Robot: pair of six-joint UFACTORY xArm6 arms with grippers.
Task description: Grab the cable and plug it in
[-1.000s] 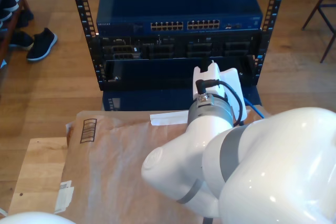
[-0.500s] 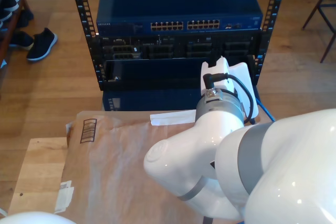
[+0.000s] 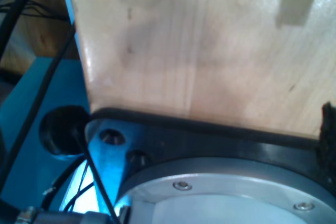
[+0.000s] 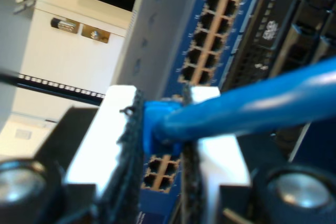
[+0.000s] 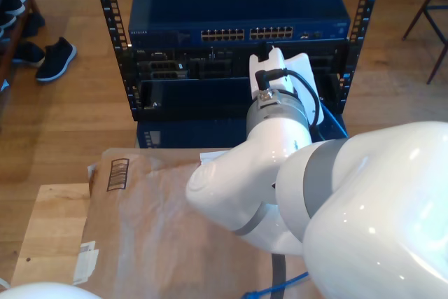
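The cable [image 4: 252,106] is light and bendy, so it is held close to its plug by my second gripper [image 4: 160,129], squeezed shut. My first gripper is open.

We see the exterior view evenly and brightly lit from overhead, with soft white highlights across the glossy arm shell [image 5: 364,208] and only faint shadows on the wooden floor [image 5: 63,117]. That view is reasonably sharp, though the rack rails [image 5: 105,5] lean outward near the frame edges. The first wrist view is soft throughout, with pale glare on the wooden board [image 3: 210,45] and a cyan glow beside the metal flange [image 3: 220,192]. In the second wrist view the cable [image 4: 247,108] and black pads [image 4: 131,145] are blurred, the switch ports [image 4: 210,40] only slightly clearer.
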